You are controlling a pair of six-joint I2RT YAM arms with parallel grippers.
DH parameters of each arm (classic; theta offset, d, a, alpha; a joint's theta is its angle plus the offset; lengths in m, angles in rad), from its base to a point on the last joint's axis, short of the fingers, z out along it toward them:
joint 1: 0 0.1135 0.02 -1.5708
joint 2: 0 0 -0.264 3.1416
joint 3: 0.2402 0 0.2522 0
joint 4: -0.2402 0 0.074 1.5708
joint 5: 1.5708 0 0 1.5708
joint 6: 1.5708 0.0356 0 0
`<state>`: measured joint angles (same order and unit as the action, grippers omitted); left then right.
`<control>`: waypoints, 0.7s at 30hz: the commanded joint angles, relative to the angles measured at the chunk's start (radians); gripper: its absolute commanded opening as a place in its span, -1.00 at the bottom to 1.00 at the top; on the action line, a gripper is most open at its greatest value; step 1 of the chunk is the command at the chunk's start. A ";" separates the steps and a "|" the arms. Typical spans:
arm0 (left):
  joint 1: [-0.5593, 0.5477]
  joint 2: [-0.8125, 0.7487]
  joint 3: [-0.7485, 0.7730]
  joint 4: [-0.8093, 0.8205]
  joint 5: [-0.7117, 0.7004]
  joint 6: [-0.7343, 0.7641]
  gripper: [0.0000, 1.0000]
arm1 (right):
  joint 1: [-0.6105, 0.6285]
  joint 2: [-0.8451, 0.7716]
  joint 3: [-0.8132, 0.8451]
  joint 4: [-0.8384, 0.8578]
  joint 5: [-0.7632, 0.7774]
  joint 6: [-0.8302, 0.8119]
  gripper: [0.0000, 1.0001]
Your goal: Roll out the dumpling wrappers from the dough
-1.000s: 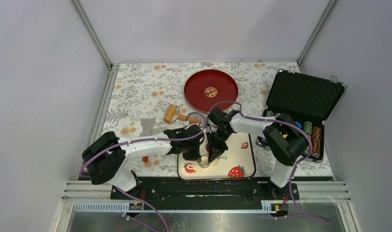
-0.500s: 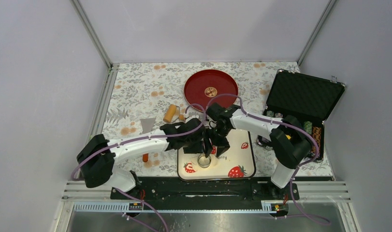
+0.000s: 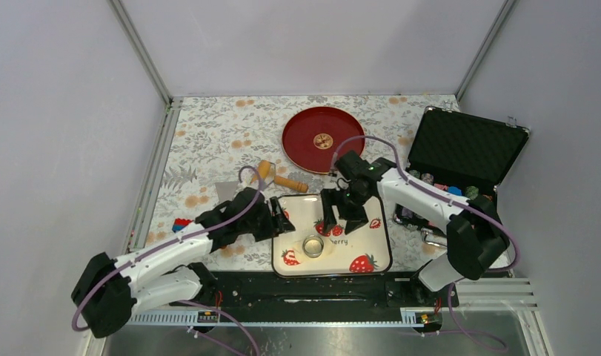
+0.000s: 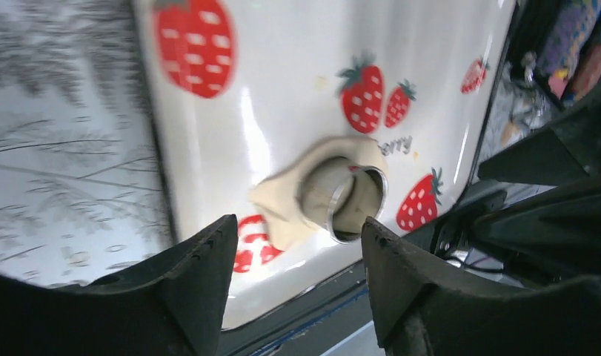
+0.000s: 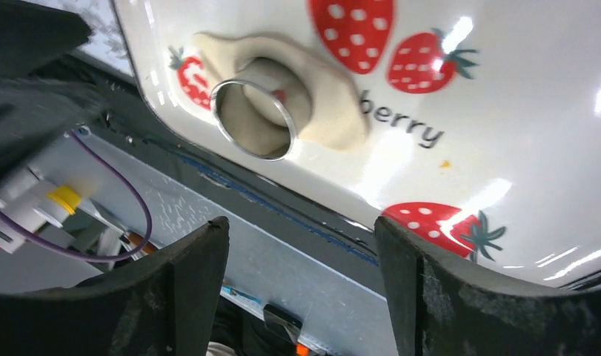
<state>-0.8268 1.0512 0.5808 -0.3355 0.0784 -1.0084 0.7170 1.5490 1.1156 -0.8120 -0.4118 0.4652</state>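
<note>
Rolling is judged done for this piece, cutting under way: the dough [image 5: 330, 96] is seen flattened into a ragged off-white patch on the strawberry-printed board [image 3: 371, 241], with the metal ring cutter [image 5: 253, 119] pressed into it. The round enclosed by the ring is taken to be one dumpling wrapper [image 5: 247, 132], cut or nearly so but not yet lifted out. No finished wrappers are shown on the red plate [image 3: 301, 137], and the wooden roller [image 3: 279, 176] lies on the flowered cloth just beyond the board.

Nothing is held by either arm. The left gripper [image 3: 280, 220] is seen at the board's left edge with its fingers spread apart and empty. The right gripper [image 3: 341, 217] hovers over the board's far half, its fingers likewise parted and empty. From each wrist camera, dough and cutter are framed in the gap between the fingers but beyond their tips, touched by neither. Freeing the round and cutting more are judged left to do.
</note>
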 commanded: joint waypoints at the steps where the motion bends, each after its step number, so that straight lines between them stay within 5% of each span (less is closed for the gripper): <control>1: 0.141 -0.133 -0.113 0.023 0.089 -0.005 0.24 | -0.092 -0.040 -0.099 0.033 -0.039 -0.001 0.56; 7: 0.292 -0.208 -0.280 0.052 0.184 0.059 0.16 | -0.140 0.008 -0.229 0.157 -0.108 0.019 0.55; 15: 0.304 -0.037 -0.385 0.359 0.276 0.038 -0.17 | -0.140 0.111 -0.312 0.322 -0.195 0.103 0.31; 21: 0.304 0.032 -0.386 0.391 0.257 0.049 -0.48 | -0.141 0.174 -0.310 0.362 -0.186 0.127 0.14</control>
<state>-0.5251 1.0477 0.2211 0.0101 0.3466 -0.9821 0.5797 1.6794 0.8070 -0.5186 -0.6136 0.5735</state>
